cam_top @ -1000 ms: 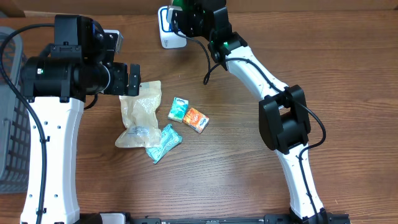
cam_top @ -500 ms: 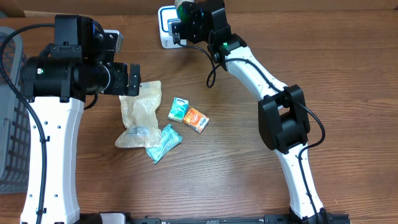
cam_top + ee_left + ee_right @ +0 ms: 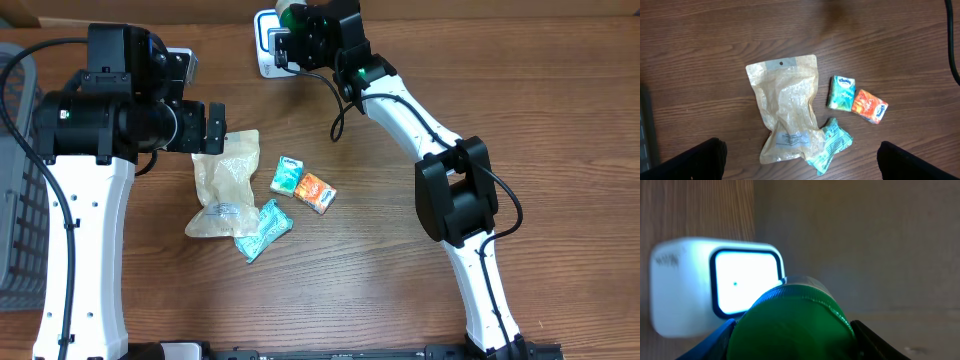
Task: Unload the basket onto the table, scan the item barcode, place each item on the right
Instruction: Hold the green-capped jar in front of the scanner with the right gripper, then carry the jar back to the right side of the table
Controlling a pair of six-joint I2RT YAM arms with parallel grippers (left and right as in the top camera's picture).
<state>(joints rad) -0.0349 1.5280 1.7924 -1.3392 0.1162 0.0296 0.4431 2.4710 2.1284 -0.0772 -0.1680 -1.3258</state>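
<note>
The right gripper (image 3: 795,336) is clamped on a green-capped item (image 3: 790,315), held at the top edge of the overhead frame, above the scanner (image 3: 682,295). The cap is turned to the wrist camera and the body is hidden, so its long axis cannot be told. The lit window (image 3: 742,282) is seen up-left of the cap. Open table (image 3: 380,260) is left at lower centre. The left gripper (image 3: 801,159) is spread wide, empty, over a pouch (image 3: 787,110), green pack (image 3: 841,92), orange pack (image 3: 869,106) and teal packet (image 3: 832,145); a basket (image 3: 18,200) lines the left edge
</note>
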